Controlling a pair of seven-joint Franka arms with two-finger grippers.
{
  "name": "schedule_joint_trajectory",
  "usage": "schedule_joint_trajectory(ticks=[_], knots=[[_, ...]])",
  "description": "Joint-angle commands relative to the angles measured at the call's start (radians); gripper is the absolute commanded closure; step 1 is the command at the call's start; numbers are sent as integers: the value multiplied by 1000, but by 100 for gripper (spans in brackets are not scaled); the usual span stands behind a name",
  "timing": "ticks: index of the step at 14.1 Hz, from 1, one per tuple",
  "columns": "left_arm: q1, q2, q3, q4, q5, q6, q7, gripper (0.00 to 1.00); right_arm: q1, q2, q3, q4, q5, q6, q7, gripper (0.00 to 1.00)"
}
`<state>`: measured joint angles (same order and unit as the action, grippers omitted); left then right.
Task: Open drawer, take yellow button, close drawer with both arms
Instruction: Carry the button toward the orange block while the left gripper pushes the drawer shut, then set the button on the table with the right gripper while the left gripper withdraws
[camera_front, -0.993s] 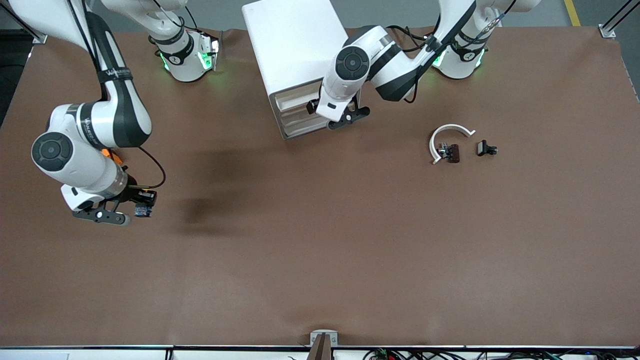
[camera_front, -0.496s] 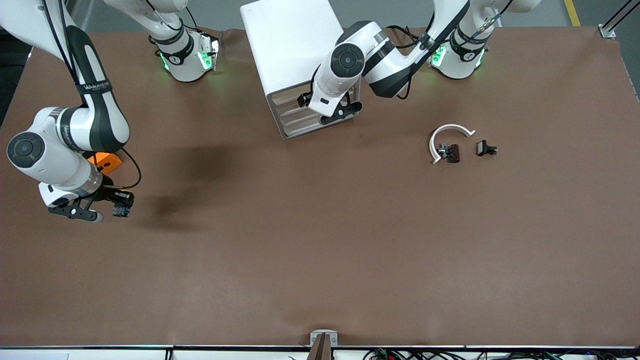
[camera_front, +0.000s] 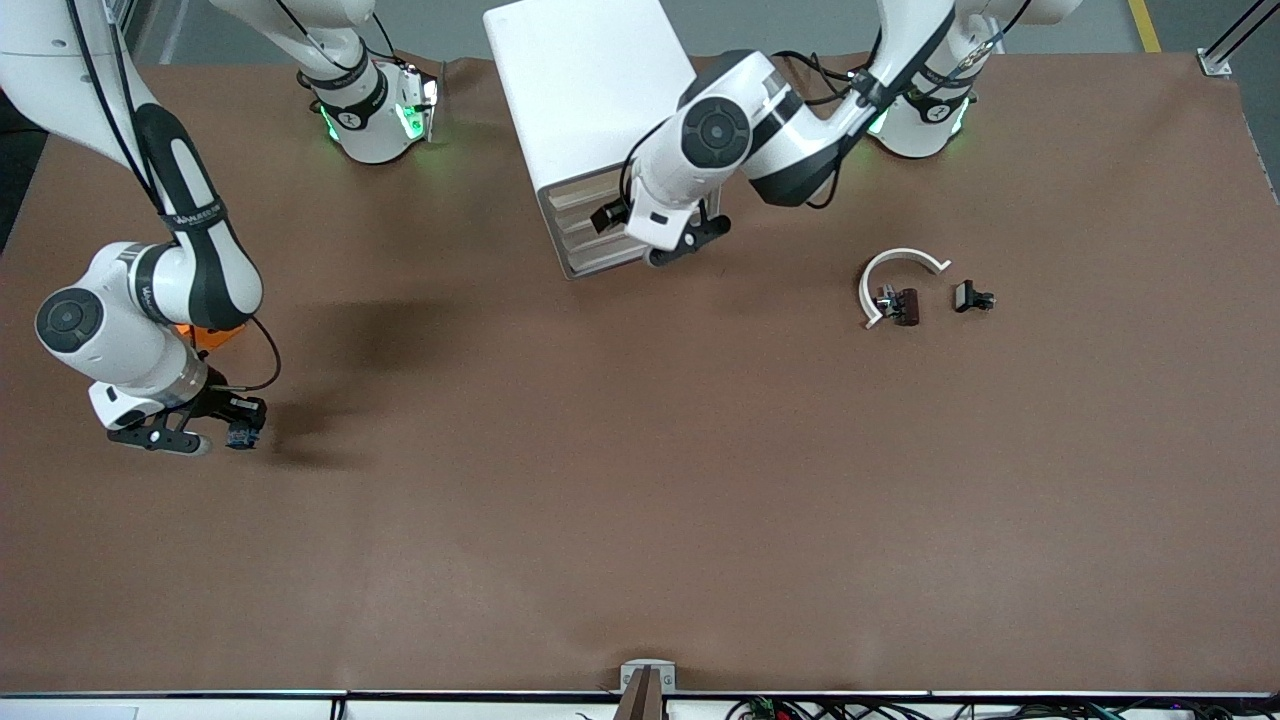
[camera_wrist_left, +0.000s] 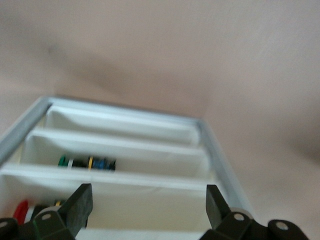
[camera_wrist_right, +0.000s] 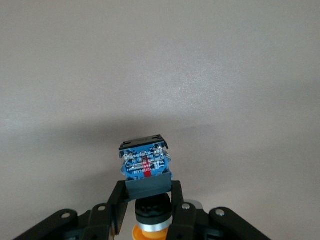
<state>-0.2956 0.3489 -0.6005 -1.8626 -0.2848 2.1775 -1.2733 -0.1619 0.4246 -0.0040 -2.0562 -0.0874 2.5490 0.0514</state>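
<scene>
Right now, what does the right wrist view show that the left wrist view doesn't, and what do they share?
Only the right wrist view shows the button, blue-and-black body outward and orange cap toward the wrist, clamped in the right gripper above bare table.

Only the left wrist view shows the cabinet with its stacked white drawers, small colored parts lying in two of them, and the open left gripper in front of them.

Both show a pair of black fingers and the brown table.
</scene>
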Motion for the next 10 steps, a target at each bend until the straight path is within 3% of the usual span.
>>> schedule_joint_trajectory(ticks=[1,6,10], knots=[[82,-1,19,37,109,-15,-4,0,-21,20,21,2,-17,20,-5,100],[263,-39,19,89,294,-84,11,0,-33,72,21,2,-17,45,11,100],[392,-60,19,141,308,-103,116,0,-39,79,21,4,-17,33,10,100]])
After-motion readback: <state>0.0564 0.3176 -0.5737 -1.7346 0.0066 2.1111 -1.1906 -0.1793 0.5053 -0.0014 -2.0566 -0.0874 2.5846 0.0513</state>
